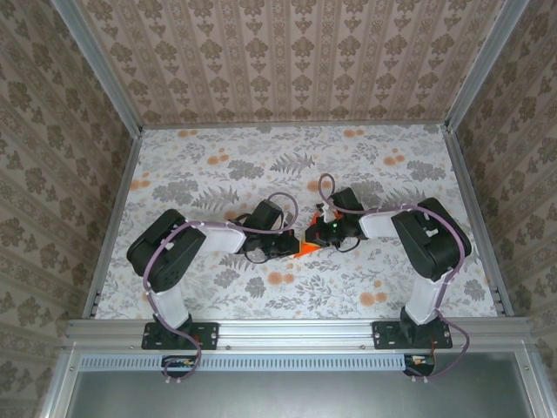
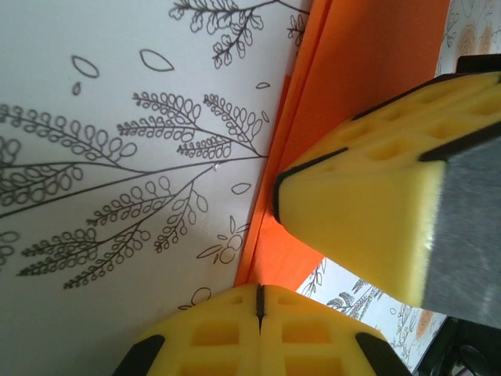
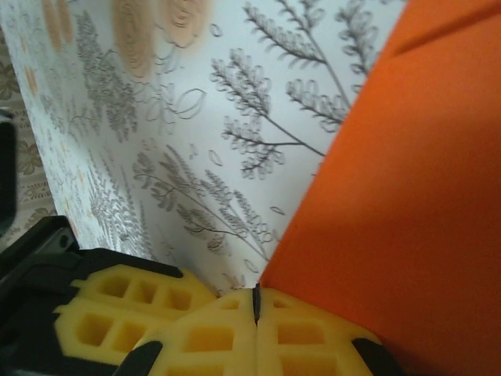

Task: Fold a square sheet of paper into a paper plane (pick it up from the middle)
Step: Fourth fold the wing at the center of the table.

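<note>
Paper, look: the square sheet of paper (image 1: pixel 305 248) is plain, vivid orange and matte. From above I get just a small angular patch of it poking out between the two wrists.
Paper, left wrist view: it's a long orange band (image 2: pixel 368 63) running top to bottom, with several straight edges stacked close along its left side, so it lies in layers.
Paper, right wrist view: a broad orange field (image 3: pixel 407 196) with one clean straight edge cutting diagonally down to my fingertips.
Paper, place: it's folded on the surface (image 1: pixel 218 174), with part of it standing up, about mid-width and a bit nearer the arm bases than the far wall, right where both arms meet.
Left tool: the left tool (image 2: pixel 258 301) is closed, yellow pads pressed together. Its tips sit at the near end of the paper's layered edge, and I see no paper in the seam.
Right tool: the right tool (image 3: pixel 256 301) is closed too, its tips meeting the paper's edge. I can't tell if anything is pinched.
Crowding: one yellow finger (image 2: pixel 368 211) of the right tool lies over the orange just beside my left tips. The two tools are very near each other.
Edges: metal rails (image 1: pixel 113 218) frame the surface left, right and near, and patterned walls (image 1: pixel 287 61) rise behind them.
Open room: there's floral surface on every side of the paper, widest toward the far wall. The rails are well apart from it.
Cables: purple cables (image 1: pixel 283 202) arch over both wrists.
</note>
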